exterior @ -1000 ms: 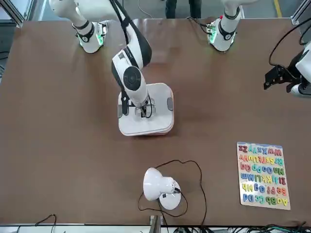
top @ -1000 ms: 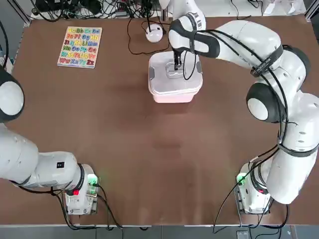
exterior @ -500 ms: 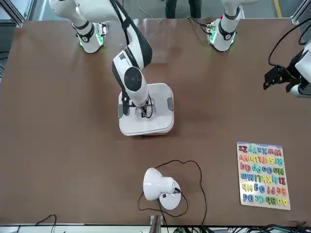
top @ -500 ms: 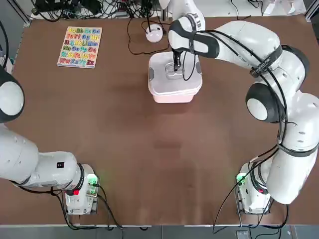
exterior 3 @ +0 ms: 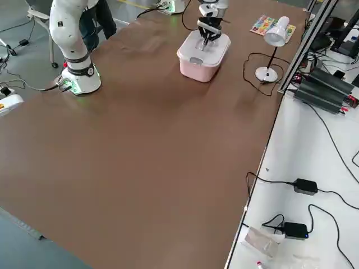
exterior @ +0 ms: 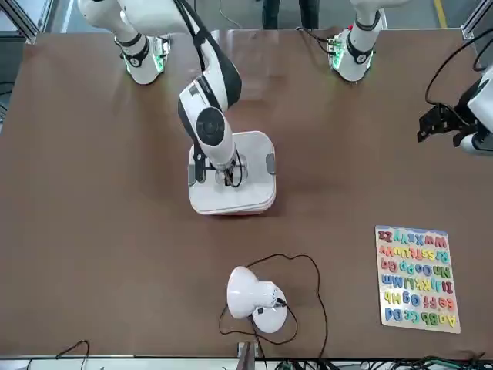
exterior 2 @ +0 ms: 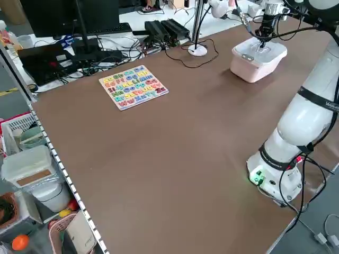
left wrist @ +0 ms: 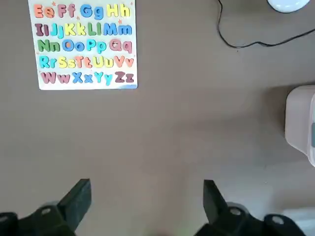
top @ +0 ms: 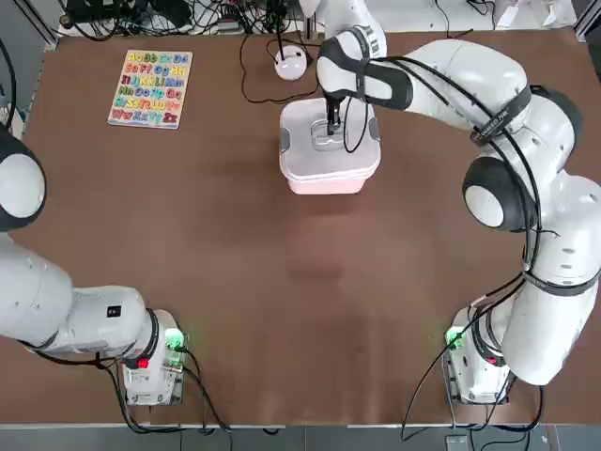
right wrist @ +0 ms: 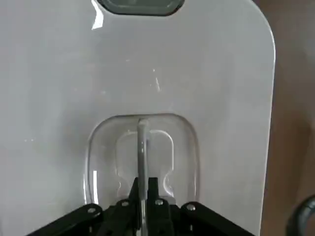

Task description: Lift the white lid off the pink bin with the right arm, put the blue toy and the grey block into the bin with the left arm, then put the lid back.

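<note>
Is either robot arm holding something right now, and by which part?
Yes. The right claw is shut on the white lid, pinching the thin handle in its recessed centre. The left claw is open and empty.

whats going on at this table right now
The right arm's hand is shut on the handle in the middle of the white lid, which sits on the pink bin. The left arm's hand hangs open over bare table nearer the alphabet puzzle. No blue toy or grey block is in view.

Probably robotics lab: brown table (top: pixel 282 282), cable clutter (exterior 2: pixel 159 32), monitor (exterior 2: pixel 58 16).
</note>
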